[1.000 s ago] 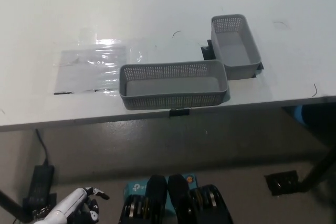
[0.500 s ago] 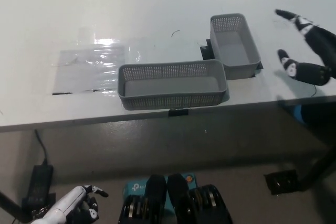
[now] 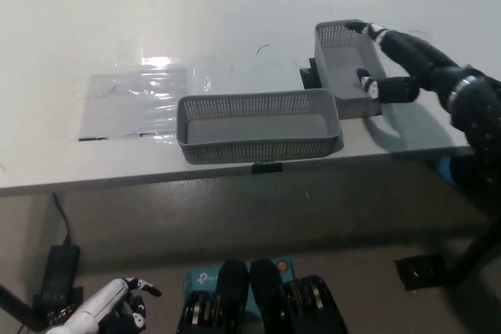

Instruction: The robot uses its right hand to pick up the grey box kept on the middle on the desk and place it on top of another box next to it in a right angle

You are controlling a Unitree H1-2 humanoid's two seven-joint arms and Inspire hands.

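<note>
Spreading over far grey box (image 3: 350,68), right hand (image 3: 399,64); near box (image 3: 258,124) alongside.

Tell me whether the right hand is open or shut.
Open. The right hand reaches over the small grey box with fingers spread apart, holding nothing yet.

I can make out only one marking: a white logo with letters on the teal box (image 3: 205,281) on the floor below the desk edge, partly hidden. It looks like "tp-", but I cannot read the rest. Nothing else carries legible text.
</note>
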